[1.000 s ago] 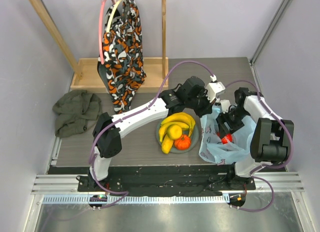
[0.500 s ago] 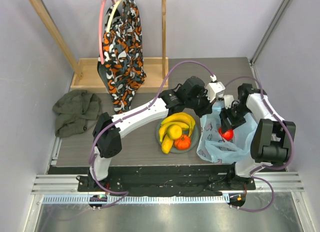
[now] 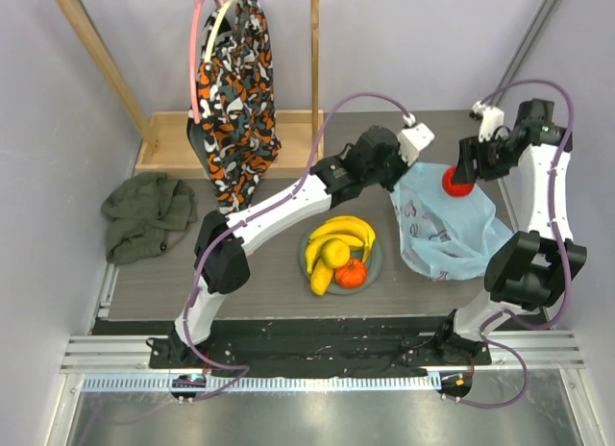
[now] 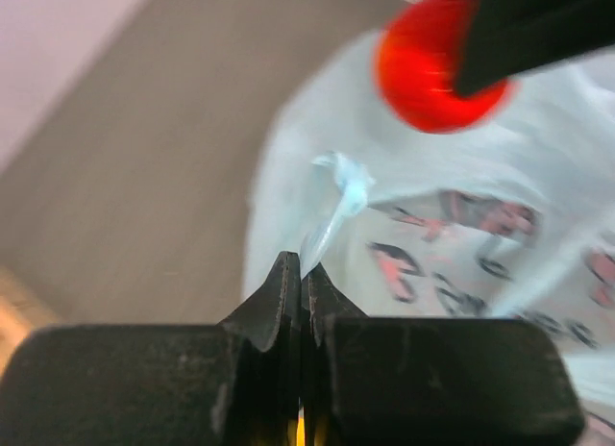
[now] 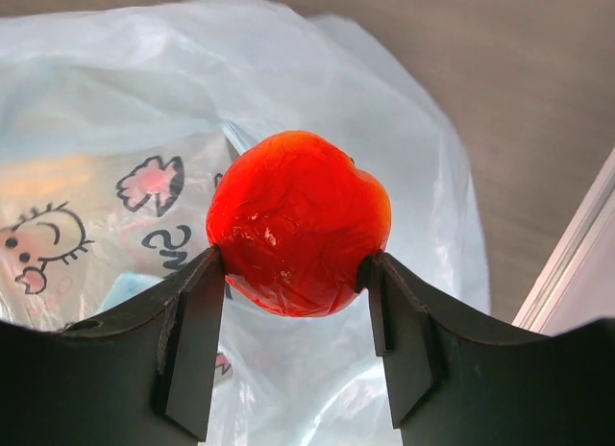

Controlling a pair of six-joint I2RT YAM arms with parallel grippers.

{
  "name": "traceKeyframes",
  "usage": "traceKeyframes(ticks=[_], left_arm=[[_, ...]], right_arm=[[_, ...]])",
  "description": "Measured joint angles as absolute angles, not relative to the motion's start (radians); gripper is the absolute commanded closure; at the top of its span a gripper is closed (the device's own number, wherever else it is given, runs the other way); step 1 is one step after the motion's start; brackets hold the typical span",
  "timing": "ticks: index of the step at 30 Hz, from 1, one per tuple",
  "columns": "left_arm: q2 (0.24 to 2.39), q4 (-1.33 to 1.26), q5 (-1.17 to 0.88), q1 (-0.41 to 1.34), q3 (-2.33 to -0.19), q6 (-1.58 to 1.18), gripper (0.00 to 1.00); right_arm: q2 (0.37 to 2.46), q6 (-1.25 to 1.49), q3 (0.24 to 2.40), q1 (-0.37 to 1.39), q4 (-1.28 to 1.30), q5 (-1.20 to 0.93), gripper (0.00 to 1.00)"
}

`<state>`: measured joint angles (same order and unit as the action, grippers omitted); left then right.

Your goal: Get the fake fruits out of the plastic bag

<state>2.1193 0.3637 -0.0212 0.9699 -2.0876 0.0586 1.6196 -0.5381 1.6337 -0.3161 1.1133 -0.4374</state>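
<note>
Four glossy plastic fruits (image 3: 344, 233) already sit on the grey plate (image 3: 377, 261). Left end effector (image 4: 300, 268) is clenched on the crinkly light-blue plastic bag (image 3: 452, 239), probably to anchor it, while the right end effector (image 5: 298, 263) grips the shiny red apple (image 5: 298, 230) up over the bag.

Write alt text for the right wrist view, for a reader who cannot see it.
A red apple is clamped between the two black fingers of the right gripper. Behind it lies a crinkly light-blue plastic bag with a cartoon print, on a brown table.
</note>
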Motion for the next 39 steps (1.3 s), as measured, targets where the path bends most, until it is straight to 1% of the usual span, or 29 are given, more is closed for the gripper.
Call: traceKeyframes(ticks=[1, 2, 3, 4, 5, 6, 8, 9, 11, 14, 18, 21, 23, 28, 35, 39], left_arm=[[2.126, 0.350, 0.019, 0.955, -2.104, 0.066, 1.00], [2.129, 0.339, 0.051, 0.942, -2.114, 0.074, 0.95], [2.130, 0.324, 0.086, 0.926, -2.121, 0.087, 0.81], [2.130, 0.308, 0.123, 0.912, -2.125, 0.097, 0.64], [2.130, 0.287, 0.161, 0.900, -2.127, 0.112, 0.38], [2.130, 0.270, 0.201, 0.884, -2.127, 0.114, 0.29], [2.130, 0.259, 0.239, 0.865, -2.124, 0.132, 0.17], [2.129, 0.258, 0.252, 0.860, -2.120, 0.131, 0.14], [2.122, 0.259, 0.257, 0.860, -2.106, 0.133, 0.11], [2.096, 0.273, 0.253, 0.869, -2.074, 0.131, 0.10], [2.024, 0.307, 0.239, 0.870, -2.031, 0.129, 0.09], [1.937, 0.318, 0.229, 0.856, -1.983, 0.129, 0.10], [1.874, 0.321, 0.226, 0.841, -1.943, 0.133, 0.10], [1.775, 0.324, 0.226, 0.815, -1.886, 0.147, 0.10], [1.762, 0.342, 0.216, 0.805, -1.843, 0.170, 0.10], [1.757, 0.364, 0.204, 0.802, -1.799, 0.170, 0.11]], right_arm=[[1.626, -0.534, 1.681, -0.316, 1.120, -0.462, 0.59], [1.628, -0.532, 1.712, -0.316, 1.122, -0.480, 0.59], [1.628, -0.531, 1.745, -0.316, 1.129, -0.501, 0.59], [1.624, -0.532, 1.771, -0.315, 1.135, -0.520, 0.59], [1.618, -0.533, 1.785, -0.314, 1.140, -0.537, 0.59], [1.608, -0.542, 1.789, -0.313, 1.145, -0.550, 0.59], [1.582, -0.562, 1.777, -0.309, 1.169, -0.573, 0.58], [1.566, -0.582, 1.765, -0.308, 1.182, -0.587, 0.58], [1.536, -0.630, 1.739, -0.300, 1.224, -0.614, 0.58], [1.493, -0.713, 1.710, -0.251, 1.286, -0.645, 0.57], [1.421, -0.789, 1.657, -0.074, 1.312, -0.678, 0.56], [1.376, -0.810, 1.595, 0.080, 1.324, -0.697, 0.55], [1.368, -0.817, 1.554, 0.147, 1.339, -0.703, 0.56], [1.429, -0.843, 1.490, 0.236, 1.348, -0.701, 0.56], [1.552, -0.859, 1.445, 0.293, 1.326, -0.699, 0.56], [1.588, -0.838, 1.429, 0.312, 1.279, -0.694, 0.55]])
